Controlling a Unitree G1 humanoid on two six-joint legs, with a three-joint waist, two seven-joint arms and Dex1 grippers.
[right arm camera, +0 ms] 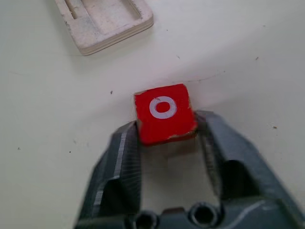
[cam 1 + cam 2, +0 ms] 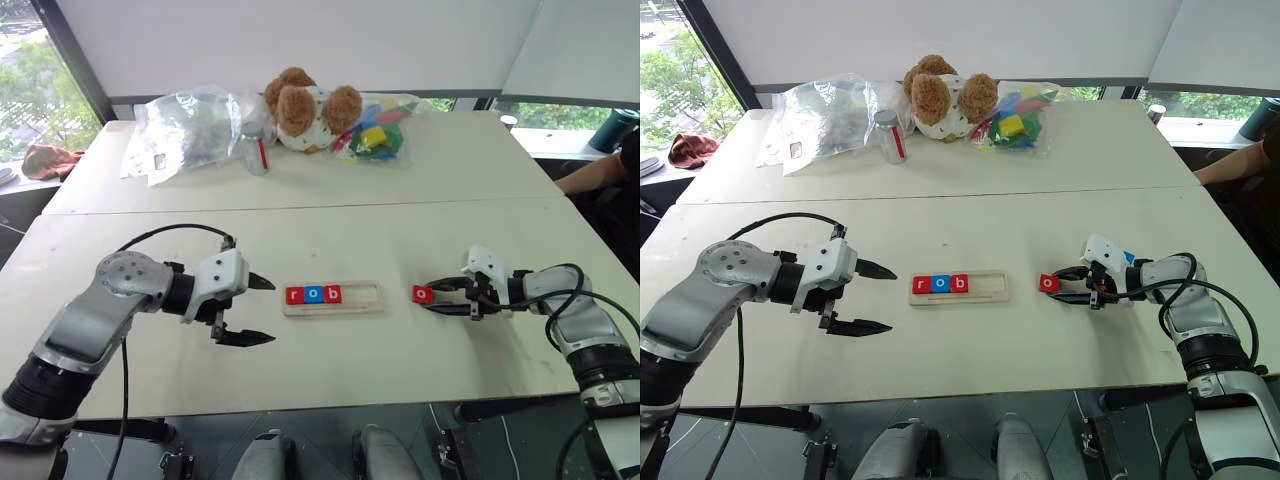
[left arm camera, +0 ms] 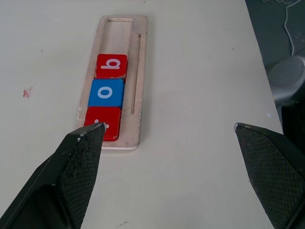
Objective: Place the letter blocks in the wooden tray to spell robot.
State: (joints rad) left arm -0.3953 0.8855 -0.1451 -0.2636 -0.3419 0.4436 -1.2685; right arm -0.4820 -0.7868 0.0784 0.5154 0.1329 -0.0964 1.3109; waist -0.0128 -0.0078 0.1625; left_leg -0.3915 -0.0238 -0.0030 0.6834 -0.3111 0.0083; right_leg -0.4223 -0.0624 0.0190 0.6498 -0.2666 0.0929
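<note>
The wooden tray (image 2: 333, 298) lies flat near the middle of the table (image 2: 300, 230), its long side running across in front of the robot, so that the word reads left to right from the head camera. Three letter blocks already sit in its left part: a red r (image 2: 294, 295), a blue o (image 2: 313, 294) and a red b (image 2: 332, 294), packed side by side and touching, which leaves the right part of the tray bare for the two letters that remain. The second o, a red o block (image 1: 164, 113), lies on the table just to the right of the tray's free end, apart from it. The right gripper (image 1: 167, 136) comes at it low and from the right, and its fingers (image 1: 121, 160) are closed on the tile's two opposite sides; gripping by the edges likely keeps the letter face upward and lets the tile drop flat into the slot. The block appears to rest on the table or barely above it; I cannot tell which. The left gripper (image 2: 245, 310) hovers above the table just left of the tray, its fingers spread wide and holding nothing, probably parked clear so the right arm can work. No t block is visible in these views. A teddy bear (image 2: 305, 108) and bags of toys sit well back on the far table, clear of the work.
</note>
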